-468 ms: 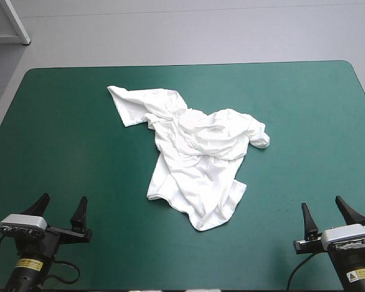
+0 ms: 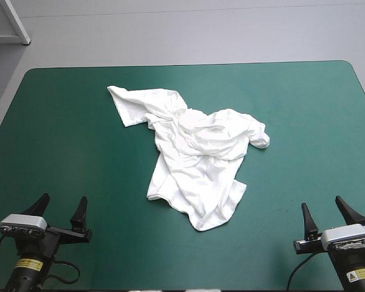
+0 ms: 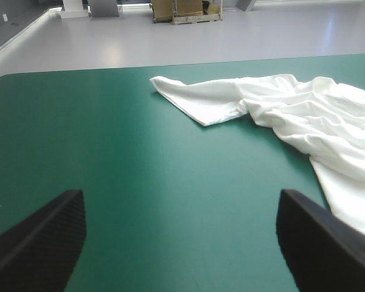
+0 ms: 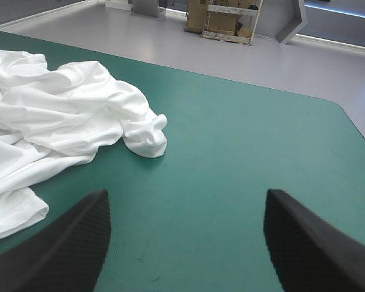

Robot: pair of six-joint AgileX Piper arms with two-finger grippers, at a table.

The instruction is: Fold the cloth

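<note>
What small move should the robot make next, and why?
Probably bring the left gripper forward to the T-shirt. The cloth lies crumpled and untouched, well ahead of it and of the right gripper; both pairs of jaws stand open and empty.

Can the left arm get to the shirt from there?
Probably yes. The left tool is open, and only bare cover lies between it and the shirt, so nothing blocks the way.

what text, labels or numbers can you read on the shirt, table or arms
Nothing can be read.
Yellow sticker on the left arm: too small to read.
Pale sticker on the right arm: too small to read.
T-shirt and teal-green cover: no print shows.
</note>
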